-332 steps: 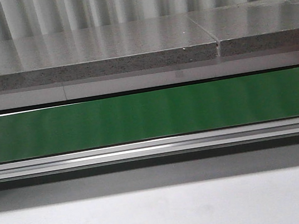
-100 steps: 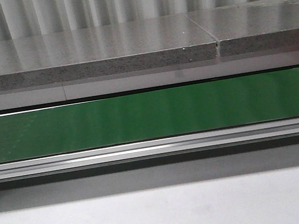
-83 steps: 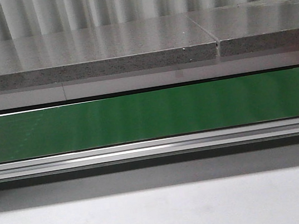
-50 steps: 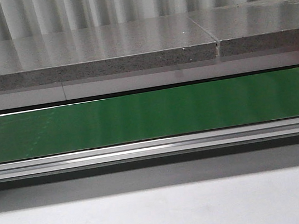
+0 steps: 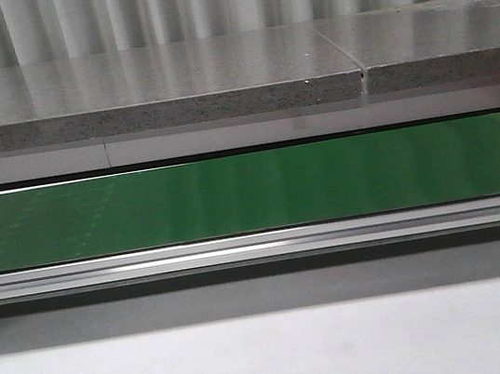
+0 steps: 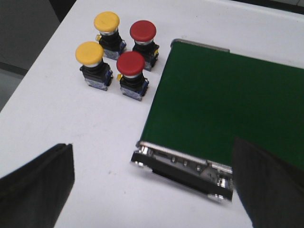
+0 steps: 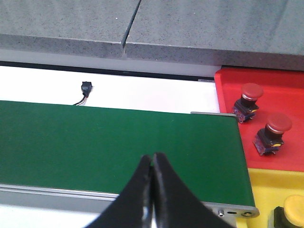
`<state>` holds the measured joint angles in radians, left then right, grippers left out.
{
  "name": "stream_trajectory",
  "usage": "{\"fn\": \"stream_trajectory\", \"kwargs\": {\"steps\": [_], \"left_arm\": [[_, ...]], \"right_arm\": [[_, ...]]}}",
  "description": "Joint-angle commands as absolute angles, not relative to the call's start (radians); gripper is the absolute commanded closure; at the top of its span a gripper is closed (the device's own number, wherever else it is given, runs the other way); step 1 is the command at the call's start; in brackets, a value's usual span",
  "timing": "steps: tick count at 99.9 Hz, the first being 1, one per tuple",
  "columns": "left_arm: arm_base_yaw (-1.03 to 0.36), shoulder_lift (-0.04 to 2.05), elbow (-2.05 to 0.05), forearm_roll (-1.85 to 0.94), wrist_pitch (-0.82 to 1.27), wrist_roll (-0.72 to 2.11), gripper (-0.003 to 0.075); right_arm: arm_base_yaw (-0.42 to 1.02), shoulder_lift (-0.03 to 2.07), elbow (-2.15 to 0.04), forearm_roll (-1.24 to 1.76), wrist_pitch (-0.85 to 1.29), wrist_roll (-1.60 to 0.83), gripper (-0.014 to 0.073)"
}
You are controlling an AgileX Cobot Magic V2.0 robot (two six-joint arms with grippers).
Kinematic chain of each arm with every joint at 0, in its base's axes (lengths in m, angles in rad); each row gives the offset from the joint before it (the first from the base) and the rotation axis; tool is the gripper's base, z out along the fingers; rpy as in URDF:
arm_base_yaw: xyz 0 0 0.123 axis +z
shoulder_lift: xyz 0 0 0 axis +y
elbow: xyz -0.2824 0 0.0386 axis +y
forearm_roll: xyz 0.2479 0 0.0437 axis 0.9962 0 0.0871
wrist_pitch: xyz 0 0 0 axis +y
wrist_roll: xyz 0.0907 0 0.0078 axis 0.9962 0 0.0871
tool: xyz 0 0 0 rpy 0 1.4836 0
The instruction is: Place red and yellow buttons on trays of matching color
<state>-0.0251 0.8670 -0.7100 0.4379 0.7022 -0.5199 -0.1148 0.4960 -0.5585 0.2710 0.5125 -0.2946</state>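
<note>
partly sorted, by my reading. two red buttons [image 7: 250, 102] [image 7: 274, 133] sit in the red tray [image 7: 285, 85], and one yellow button [image 7: 290, 209] at 5 o'clock shows in the yellow tray [image 7: 259, 190]. two yellow buttons [image 6: 107, 26] [image 6: 90, 59] and two red ones [image 6: 142, 35] [image 6: 130, 69] wait on the table [image 6: 95, 137] beside the green belt [image 6: 223, 109]. left gripper [image 6: 152, 190] jaws spread, right gripper [image 7: 153, 190] jaws pressed together, both empty.

Robot body visible in the wrist views only; none in the front view.

Left gripper [image 6: 152, 190]: two fingers [image 6: 35, 185], matte black, broad and blunt, slightly grainy surface. No screws, cables or markings visible.

Right gripper [image 7: 153, 161]: two matte black fingers [image 7: 137, 194], wide at the base, tapering to narrow rounded tips, smooth, faint sheen along the inner edges. No markings visible.
</note>
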Motion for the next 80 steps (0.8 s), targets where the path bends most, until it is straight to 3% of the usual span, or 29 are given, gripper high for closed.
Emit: {"fn": "stream_trajectory", "kwargs": {"steps": [1, 32, 80], "left_arm": [[0.016, 0.967, -0.806, 0.442, 0.607, -0.537, 0.0088], [0.158, 1.296, -0.942, 0.356, 0.579, -0.537, 0.0102], [0.219, 1.509, -0.981, 0.329, 0.468, -0.537, 0.0102]], "right_arm": [[-0.114, 0.496, -0.583, 0.274, 0.446, -0.299, 0.0662], [-0.114, 0.496, -0.583, 0.274, 0.446, -0.299, 0.0662], [-0.114, 0.496, -0.583, 0.274, 0.446, -0.299, 0.0662]]}}
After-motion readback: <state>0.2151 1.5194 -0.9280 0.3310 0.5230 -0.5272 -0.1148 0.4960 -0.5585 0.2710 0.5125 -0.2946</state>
